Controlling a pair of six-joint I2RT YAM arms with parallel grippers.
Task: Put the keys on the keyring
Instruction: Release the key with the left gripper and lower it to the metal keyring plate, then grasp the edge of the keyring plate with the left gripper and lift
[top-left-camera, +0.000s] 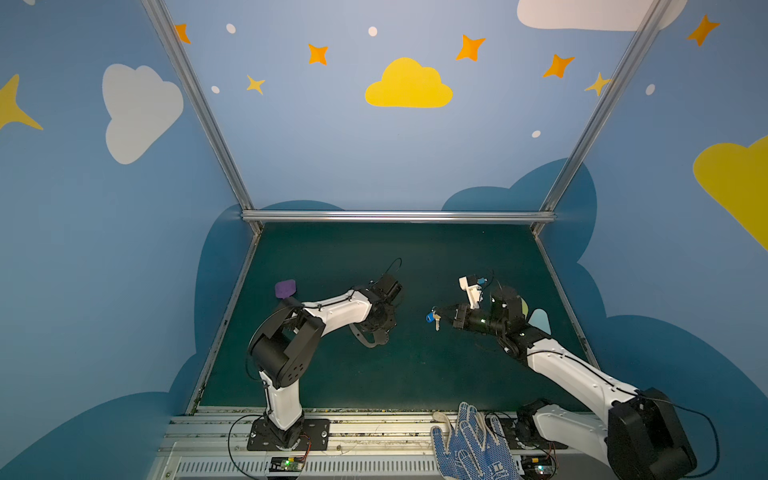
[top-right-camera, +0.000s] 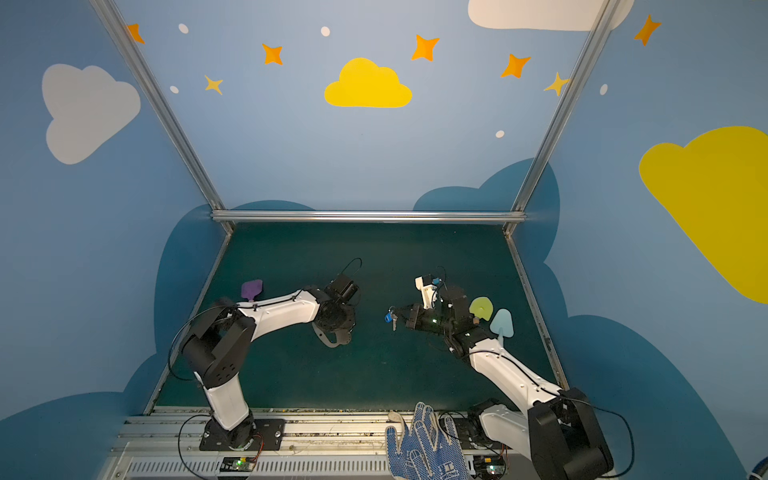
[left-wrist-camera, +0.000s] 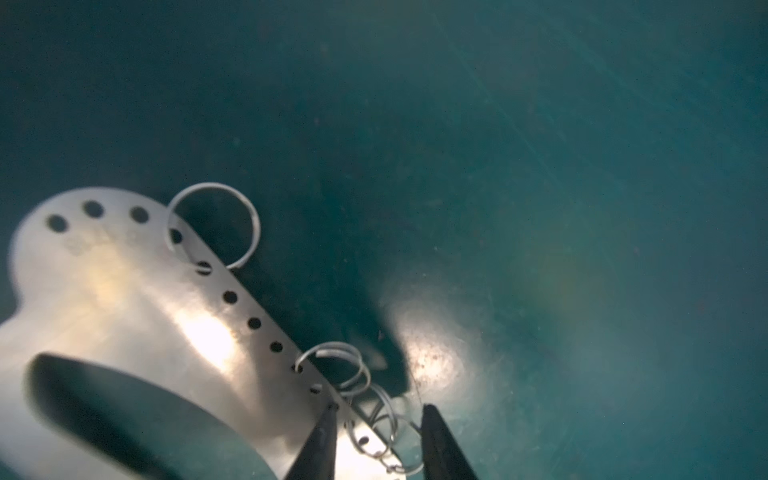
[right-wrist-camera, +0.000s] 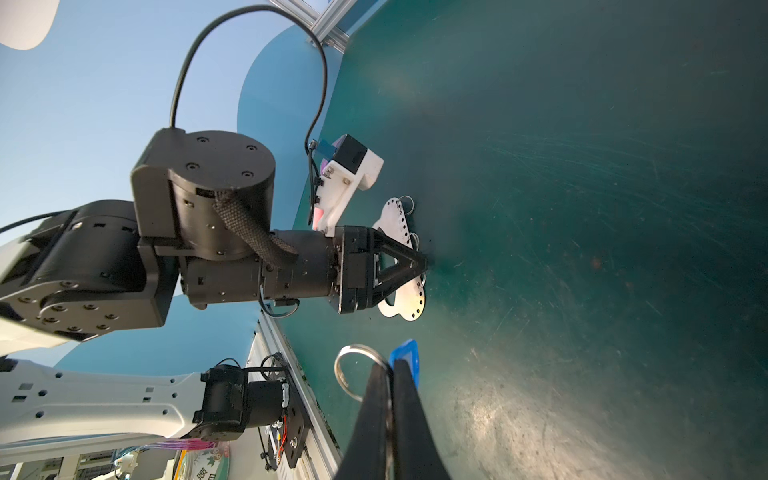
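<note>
Currently the keys (top-left-camera: 432, 318) are in the right gripper (right-wrist-camera: 392, 365): jaws pressed together on the metal ring (right-wrist-camera: 353, 374), with the blue tag (right-wrist-camera: 407, 359) poking out just past the fingertips. In both top views the silver key (top-right-camera: 394, 323) hangs under the tag, right of mid-table. The right gripper reaches in sideways toward the centre, its nose pointing at the other arm. The keyring (left-wrist-camera: 124, 291) lies flat on the green mat (top-left-camera: 374, 257) left of centre, well apart from the keys, with bare mat between them. It is a grey plate with an oval slot and a row of holes along one edge. In a top view only its curved handle band (top-left-camera: 365, 340) shows from under the left wrist. One split ring (left-wrist-camera: 214, 226) sits alone near the plate's rounded end, and a cluster of split rings (left-wrist-camera: 353, 370) bunches near the middle of the hole row. The left gripper (left-wrist-camera: 380, 409) points down at that cluster. Its jaws stand a little apart and straddle the holed edge, one fingertip (left-wrist-camera: 331, 411) over the plate, the other on the mat side, rings in the gap. Can't tell whether the pads touch metal. Further out, a purple spatula head (top-left-camera: 285, 289) sits behind the left arm. Green (top-right-camera: 481, 307) and pale blue (top-right-camera: 502, 322) spatula heads sit behind the right wrist. A blue dotted glove (top-left-camera: 469, 444) lies on the front rail.
</note>
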